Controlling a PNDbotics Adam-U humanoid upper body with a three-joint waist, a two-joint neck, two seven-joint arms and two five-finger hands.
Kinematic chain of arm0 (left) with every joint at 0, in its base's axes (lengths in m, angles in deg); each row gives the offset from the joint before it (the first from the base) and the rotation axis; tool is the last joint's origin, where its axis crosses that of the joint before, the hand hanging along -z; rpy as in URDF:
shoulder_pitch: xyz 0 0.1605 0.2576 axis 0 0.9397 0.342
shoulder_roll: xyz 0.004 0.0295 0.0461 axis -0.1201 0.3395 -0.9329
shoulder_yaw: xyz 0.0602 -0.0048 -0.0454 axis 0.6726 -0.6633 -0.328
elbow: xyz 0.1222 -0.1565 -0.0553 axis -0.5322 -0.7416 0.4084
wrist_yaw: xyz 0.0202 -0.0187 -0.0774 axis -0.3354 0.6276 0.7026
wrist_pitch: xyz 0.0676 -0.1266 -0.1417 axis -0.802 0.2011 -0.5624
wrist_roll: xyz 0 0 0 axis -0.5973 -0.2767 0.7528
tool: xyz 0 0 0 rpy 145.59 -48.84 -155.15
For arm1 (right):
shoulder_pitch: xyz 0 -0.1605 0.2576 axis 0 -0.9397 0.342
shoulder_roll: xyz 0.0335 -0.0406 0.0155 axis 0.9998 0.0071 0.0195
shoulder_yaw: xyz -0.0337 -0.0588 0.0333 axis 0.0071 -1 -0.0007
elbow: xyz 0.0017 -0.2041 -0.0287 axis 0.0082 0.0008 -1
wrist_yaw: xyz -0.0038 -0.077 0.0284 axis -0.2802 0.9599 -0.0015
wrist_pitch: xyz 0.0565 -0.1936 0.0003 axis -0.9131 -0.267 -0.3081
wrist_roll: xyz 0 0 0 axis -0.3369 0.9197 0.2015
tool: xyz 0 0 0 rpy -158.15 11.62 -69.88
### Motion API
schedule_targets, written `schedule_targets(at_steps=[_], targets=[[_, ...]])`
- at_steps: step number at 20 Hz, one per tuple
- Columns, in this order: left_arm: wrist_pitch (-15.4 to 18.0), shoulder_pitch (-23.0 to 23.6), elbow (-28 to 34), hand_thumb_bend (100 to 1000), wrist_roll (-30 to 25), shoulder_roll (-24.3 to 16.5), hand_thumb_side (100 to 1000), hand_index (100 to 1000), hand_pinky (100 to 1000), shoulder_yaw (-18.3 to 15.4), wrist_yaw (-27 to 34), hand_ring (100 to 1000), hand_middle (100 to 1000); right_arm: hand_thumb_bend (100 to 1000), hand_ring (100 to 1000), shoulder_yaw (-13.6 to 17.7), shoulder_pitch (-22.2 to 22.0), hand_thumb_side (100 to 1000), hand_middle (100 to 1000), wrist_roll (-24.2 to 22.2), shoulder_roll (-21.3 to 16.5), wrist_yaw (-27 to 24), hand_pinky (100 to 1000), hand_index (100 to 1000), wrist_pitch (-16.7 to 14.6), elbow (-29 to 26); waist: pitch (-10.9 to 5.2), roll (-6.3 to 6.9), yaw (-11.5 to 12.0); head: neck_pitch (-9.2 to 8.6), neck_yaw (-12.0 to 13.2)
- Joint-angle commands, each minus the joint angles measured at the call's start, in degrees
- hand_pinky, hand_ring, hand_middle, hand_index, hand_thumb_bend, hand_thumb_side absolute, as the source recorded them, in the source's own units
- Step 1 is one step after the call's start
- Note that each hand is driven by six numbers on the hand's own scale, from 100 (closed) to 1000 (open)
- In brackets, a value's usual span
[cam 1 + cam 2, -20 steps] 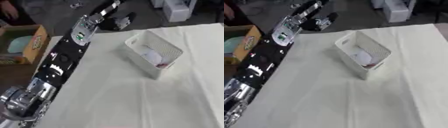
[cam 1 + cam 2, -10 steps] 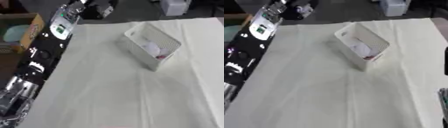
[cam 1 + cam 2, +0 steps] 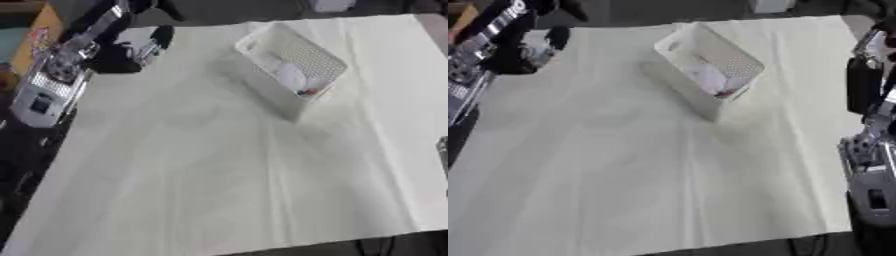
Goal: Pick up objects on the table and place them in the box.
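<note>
your left hand [image 3: 131, 50] sits at the far left edge of the tabletop [image 3: 219, 165], its finger state impossible to tell, well apart from the white box [image 3: 293, 67] standing far-centre, which holds a white item and something red inside.

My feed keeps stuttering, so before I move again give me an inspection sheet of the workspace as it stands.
Surface: table under a pale cloth, creased, bare across its middle and near side.
Job's things: white perforated box at the far middle, set askew; a white object with a bit of red lies inside. No loose objects seen on the cloth.
Clutter: nothing seen on the cloth.
Robot hands: left robot hand at the far left edge of the table, blurred, finger state unclear. Right arm shows at the right edge; its hand is just in view.
Cables: black cables below the table's near edge, towards the right.
Surroundings: cardboard carton off the table's far left.
</note>
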Motion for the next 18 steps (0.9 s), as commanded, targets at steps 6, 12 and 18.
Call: schedule_targets(at_steps=[6,12,18], targets=[[-5.48,15.89,14.17,100,2.4,7.68,703,1000,824,-3.28,-7.49,730,1000,100,535,0.95,0.35,885,649,1.17,-0.5,-0.13,469,749,0.01,-1.05,-0.18,0.18,2.79,-0.17,-0.32],[-7.52,23.92,16.33,100,1.35,13.29,741,1000,786,-5.07,-8.81,719,1000,100,535,0.81,0.54,884,651,1.25,-0.24,0.0,469,749,-0.1,-1.1,-0.1,-0.08,3.31,-0.17,-0.6],[-6.53,25.57,17.07,100,2.61,14.27,727,1000,750,-5.39,-8.83,679,997,100,535,0.6,0.44,884,651,1.21,-0.05,0.05,469,749,-0.35,-1.4,-0.15,0.22,2.66,-0.49,-0.94]])
